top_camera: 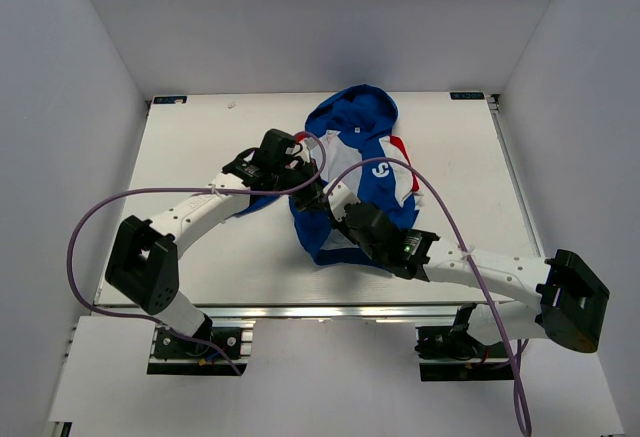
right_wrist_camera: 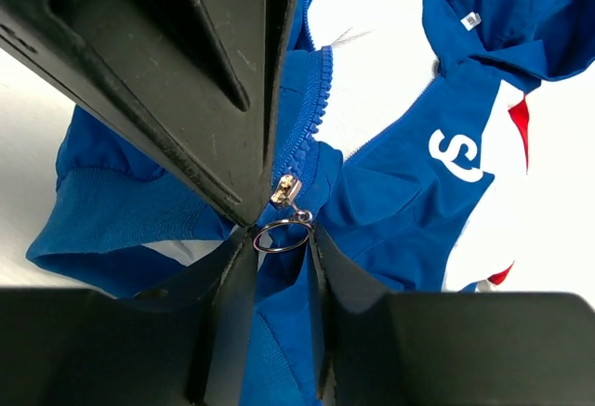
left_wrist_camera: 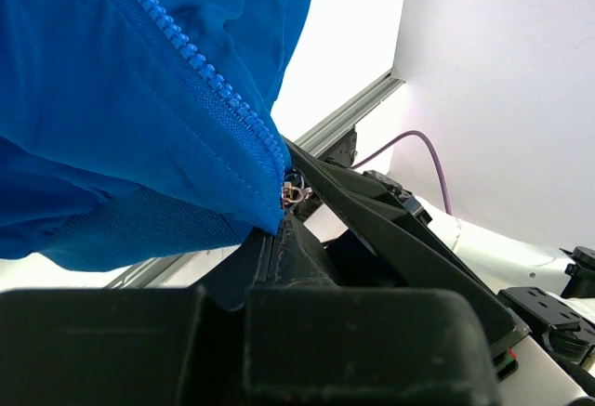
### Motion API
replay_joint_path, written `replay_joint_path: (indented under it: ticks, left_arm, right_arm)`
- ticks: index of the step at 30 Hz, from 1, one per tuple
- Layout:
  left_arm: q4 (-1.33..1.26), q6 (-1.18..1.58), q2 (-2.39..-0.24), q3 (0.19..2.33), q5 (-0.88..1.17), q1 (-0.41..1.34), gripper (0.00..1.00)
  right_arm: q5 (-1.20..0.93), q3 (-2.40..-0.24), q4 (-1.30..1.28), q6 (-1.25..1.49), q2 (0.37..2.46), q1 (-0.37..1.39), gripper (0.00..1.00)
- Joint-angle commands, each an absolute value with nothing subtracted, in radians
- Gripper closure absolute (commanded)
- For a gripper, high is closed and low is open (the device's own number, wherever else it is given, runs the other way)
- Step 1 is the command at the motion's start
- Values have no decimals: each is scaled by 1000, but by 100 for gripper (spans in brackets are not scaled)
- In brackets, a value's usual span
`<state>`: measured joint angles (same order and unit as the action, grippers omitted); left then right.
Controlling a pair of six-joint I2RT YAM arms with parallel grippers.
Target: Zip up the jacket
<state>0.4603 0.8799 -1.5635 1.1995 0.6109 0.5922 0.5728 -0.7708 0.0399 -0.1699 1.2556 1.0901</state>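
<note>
The jacket (top_camera: 365, 132) lies on the table, royal blue with a red shoulder, white lining and a white letter (right_wrist_camera: 457, 153) on the chest. My left gripper (top_camera: 308, 193) is shut on the blue hem (left_wrist_camera: 139, 211) right at the lower end of the zipper teeth (left_wrist_camera: 200, 67). In the right wrist view the brass slider (right_wrist_camera: 285, 189) sits low on the zipper, with a metal pull ring (right_wrist_camera: 284, 236) hanging from it. My right gripper (right_wrist_camera: 282, 232) has its two fingertips against either side of that ring. The left fingers (right_wrist_camera: 186, 81) pinch the hem just beside the slider.
The table's near aluminium rail (left_wrist_camera: 344, 118) shows behind the lifted hem in the left wrist view. A purple cable (top_camera: 440, 207) loops over the right arm and another (top_camera: 90, 227) arcs off the left arm. White walls enclose the table on three sides.
</note>
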Motion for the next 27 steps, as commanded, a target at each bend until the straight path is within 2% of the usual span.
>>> replay_joint_path:
  ticks: [1, 3, 6, 7, 9, 21, 27]
  left_arm:
    - [446, 871, -1557, 1197, 624, 597, 100]
    - [459, 864, -1565, 1201, 609, 597, 100]
    - [474, 835, -1566, 1203, 591, 597, 100]
    - [476, 827, -1566, 1206, 583, 597, 100]
    - [492, 793, -1563, 1209, 572, 597, 100]
    - [637, 618, -1560, 1252, 462, 643, 100]
    - [627, 583, -1534, 1246, 448, 672, 100]
  right_arm:
    - [569, -799, 89, -163, 1235, 1098, 70]
    - [551, -805, 66, -152, 1236, 1100, 73]
    - [529, -811, 32, -127, 1243, 1098, 86]
    - [520, -811, 28, -123, 1243, 1098, 95]
    - [511, -810, 14, -115, 1243, 1098, 100]
    - [367, -853, -78, -107, 1241, 1078, 100]
    - [287, -871, -112, -84, 1252, 1049, 100]
